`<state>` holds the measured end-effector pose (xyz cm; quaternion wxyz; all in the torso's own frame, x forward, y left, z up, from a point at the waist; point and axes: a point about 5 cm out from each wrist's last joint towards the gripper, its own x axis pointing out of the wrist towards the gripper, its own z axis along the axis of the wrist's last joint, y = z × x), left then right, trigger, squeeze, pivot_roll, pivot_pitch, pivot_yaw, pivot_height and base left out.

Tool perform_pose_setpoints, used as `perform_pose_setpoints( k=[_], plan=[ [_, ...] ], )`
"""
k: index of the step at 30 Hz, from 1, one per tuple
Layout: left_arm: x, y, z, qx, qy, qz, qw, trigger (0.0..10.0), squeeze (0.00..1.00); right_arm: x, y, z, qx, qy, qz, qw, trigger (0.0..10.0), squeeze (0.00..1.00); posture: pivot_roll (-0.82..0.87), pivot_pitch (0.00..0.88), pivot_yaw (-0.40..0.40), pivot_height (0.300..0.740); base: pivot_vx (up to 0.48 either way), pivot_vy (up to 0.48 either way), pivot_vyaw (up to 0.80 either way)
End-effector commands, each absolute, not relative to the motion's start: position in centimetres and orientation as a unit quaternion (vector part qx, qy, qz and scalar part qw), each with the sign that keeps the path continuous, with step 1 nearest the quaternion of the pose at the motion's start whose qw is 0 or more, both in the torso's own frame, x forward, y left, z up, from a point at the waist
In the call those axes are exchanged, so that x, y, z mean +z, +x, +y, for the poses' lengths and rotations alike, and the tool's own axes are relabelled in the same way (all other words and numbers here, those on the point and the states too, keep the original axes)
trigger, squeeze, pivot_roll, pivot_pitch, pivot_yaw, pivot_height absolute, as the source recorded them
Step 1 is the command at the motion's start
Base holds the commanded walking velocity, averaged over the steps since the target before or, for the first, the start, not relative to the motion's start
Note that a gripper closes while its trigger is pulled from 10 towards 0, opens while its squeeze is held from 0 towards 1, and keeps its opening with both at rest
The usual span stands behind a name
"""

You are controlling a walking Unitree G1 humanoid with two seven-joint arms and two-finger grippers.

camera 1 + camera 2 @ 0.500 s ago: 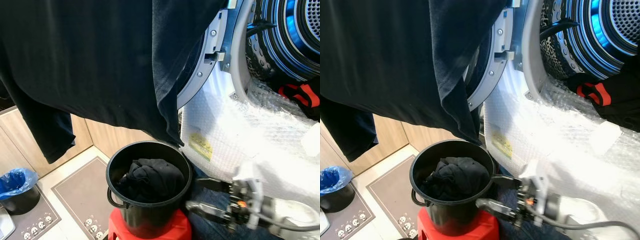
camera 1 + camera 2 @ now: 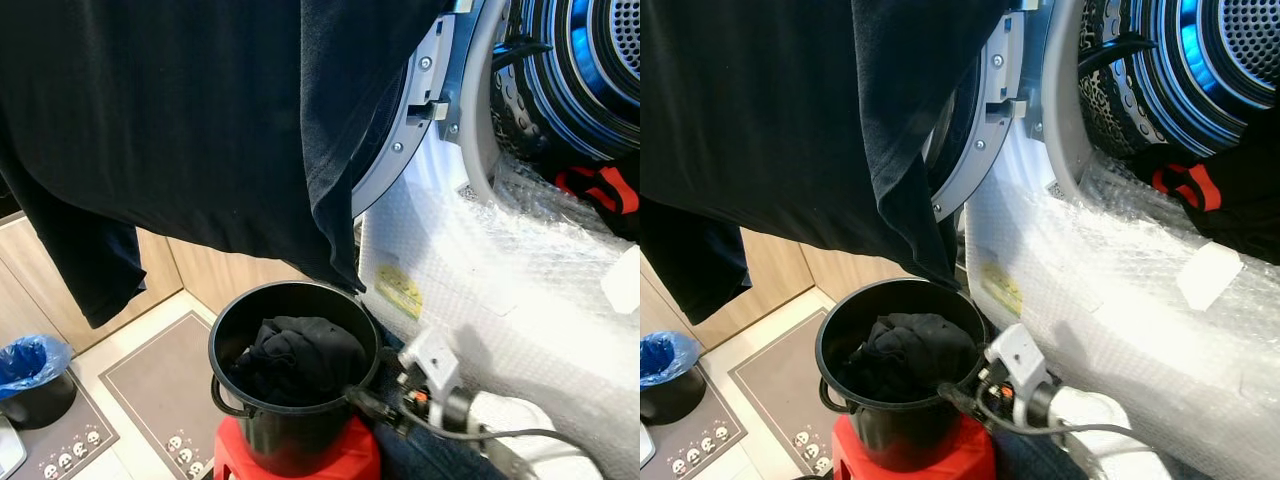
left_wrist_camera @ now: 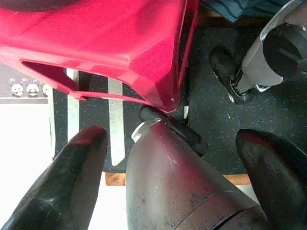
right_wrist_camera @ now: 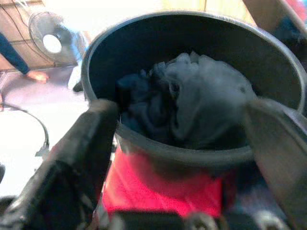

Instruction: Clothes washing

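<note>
A black bucket (image 2: 232, 392) stands on a red stool (image 2: 338, 462) and holds a bundle of dark clothes (image 2: 300, 355). My right gripper (image 2: 372, 378) is at the bucket's right rim, open, with its lower finger (image 2: 360, 398) touching the rim. In the right wrist view its fingers (image 4: 81, 158) stand wide apart on either side of the clothes (image 4: 201, 96). A big black garment (image 2: 180, 120) hangs over the open washer door (image 2: 400, 140). My left gripper (image 3: 172, 143) hangs low and open beside the stool (image 3: 105, 43), above my own leg.
The washer drum (image 2: 590, 70) is open at the upper right, with a black and red item (image 2: 600, 190) at its mouth. Bubble wrap (image 2: 500, 270) covers the washer front. A bin with a blue bag (image 2: 35, 375) and a grey mat (image 2: 150, 390) lie on the floor to the left.
My right gripper has moved left and down, from beside the bucket to its right rim. The bucket, the clothes and the hanging garment stay put.
</note>
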<state>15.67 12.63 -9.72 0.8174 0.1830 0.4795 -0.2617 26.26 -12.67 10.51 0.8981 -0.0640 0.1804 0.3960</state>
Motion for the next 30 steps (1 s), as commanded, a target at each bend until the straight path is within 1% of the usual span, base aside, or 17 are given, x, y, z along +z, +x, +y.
perform_pose_setpoints(
  k=[1, 2, 3, 6, 7, 12, 13, 16, 18, 21, 26, 30],
  plan=[
    [-10.6, 13.4, 13.0, -0.26, 0.175, 0.518, 0.796, 10.0, 0.0, 10.7, 26.7, -12.1, 0.385, -0.08, 0.161, 0.905, 10.0, 0.0, -0.11, 0.0, -0.009, 0.74, 0.0, 0.0, 0.0],
    [-10.6, 13.4, 13.0, -0.26, 0.175, 0.518, 0.796, 10.0, 0.0, 10.7, 26.7, -12.1, 0.385, -0.08, 0.161, 0.905, 10.0, 0.0, -0.11, 0.0, -0.009, 0.74, 0.0, 0.0, 0.0],
    [-10.6, 13.4, 13.0, -0.258, 0.174, 0.518, 0.797, 10.0, 0.0, 10.6, 27.1, -11.3, 0.369, -0.071, 0.164, 0.912, 10.0, 0.0, -0.1, 0.0, -0.014, 0.74, 0.0, 0.0, 0.0],
    [-10.7, 13.2, 13.0, -0.257, 0.174, 0.518, 0.797, 10.0, 0.0, 10.5, 27.8, -10.2, 0.336, -0.059, 0.161, 0.926, 10.0, 0.0, -0.1, 0.0, -0.016, 0.74, 0.0, 0.0, 0.0],
    [-10.7, 13.2, 13.0, -0.257, 0.174, 0.518, 0.797, 10.0, 0.0, 10.6, 28.2, -9.6, 0.315, -0.055, 0.154, 0.935, 10.0, 0.0, -0.1, 0.0, -0.014, 0.74, 0.0, 0.0, 0.0],
    [-10.7, 13.1, 13.1, -0.256, 0.176, 0.519, 0.796, 10.0, 0.0, 10.0, 28.7, -8.4, 0.271, -0.063, 0.155, 0.948, 10.0, 0.0, -0.09, 0.0, -0.009, 0.74, 0.0, 0.0, 0.0],
    [-10.7, 13.1, 13.1, -0.256, 0.176, 0.519, 0.796, 10.0, 0.0, 10.0, 28.7, -8.4, 0.271, -0.063, 0.155, 0.948, 10.0, 0.0, -0.09, 0.0, -0.009, 0.74, 0.0, 0.0, 0.0],
    [-10.7, 13.0, 13.1, -0.256, 0.178, 0.519, 0.796, 10.0, 0.0, 9.4, 28.8, -7.1, 0.255, -0.094, 0.167, 0.948, 10.0, 0.0, -0.09, 0.013, -0.002, 0.74, 0.0, 0.0, 0.0],
    [-10.7, 13.0, 13.2, -0.257, 0.178, 0.519, 0.796, 10.0, 0.0, 9.3, 28.7, -6.8, 0.254, -0.091, 0.17, 0.948, 10.0, 0.0, -0.09, 0.017, -0.001, 0.74, 0.0, 0.0, 0.0],
    [-10.8, 12.9, 13.2, -0.259, 0.179, 0.519, 0.794, 10.0, 0.0, 9.5, 28.8, -5.6, 0.258, -0.07, 0.17, 0.948, 10.0, 0.0, -0.09, 0.028, 0.001, 0.74, 0.0, 0.0, 0.0],
    [-10.9, 12.5, 13.0, -0.262, 0.176, 0.522, 0.792, 10.0, 0.0, 9.8, 29.3, -4.4, 0.253, -0.087, 0.159, 0.95, 10.0, 0.0, -0.08, 0.059, -0.003, 0.74, 0.0, 0.0, 0.0],
    [-11.0, 12.1, 13.0, -0.26, 0.17, 0.525, 0.792, 10.0, 0.0, 10.0, 29.8, -4.0, 0.247, -0.087, 0.172, 0.95, 10.0, 0.0, -0.07, 0.079, -0.012, 0.74, 0.0, 0.0, 0.0]
  ],
)
